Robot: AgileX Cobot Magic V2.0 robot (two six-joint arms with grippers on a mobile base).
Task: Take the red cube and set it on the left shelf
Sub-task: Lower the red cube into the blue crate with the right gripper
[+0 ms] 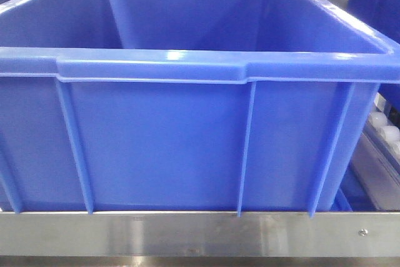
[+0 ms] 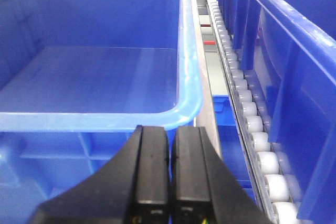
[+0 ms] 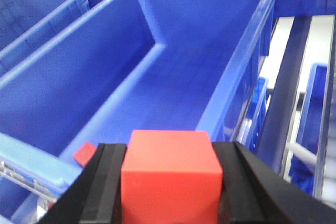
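My right gripper (image 3: 170, 149) is shut on the red cube (image 3: 170, 179), which fills the gap between the black fingers. It holds the cube above the near end of a deep blue crate (image 3: 173, 77). A second small red piece (image 3: 84, 154) lies in that crate by the near left corner. My left gripper (image 2: 169, 129) is shut and empty, just before the rim of a blue crate (image 2: 105, 77). The front view shows a blue ribbed crate (image 1: 156, 142) standing on the left shelf's brushed steel rail (image 1: 187, 232); neither gripper shows there.
A track of white rollers (image 2: 252, 124) runs between the crates, to the right of my left gripper. More blue crates stand at the right (image 2: 294, 51) and left (image 3: 37, 14). A steel frame bar (image 3: 286, 87) runs right of the crate under my right gripper.
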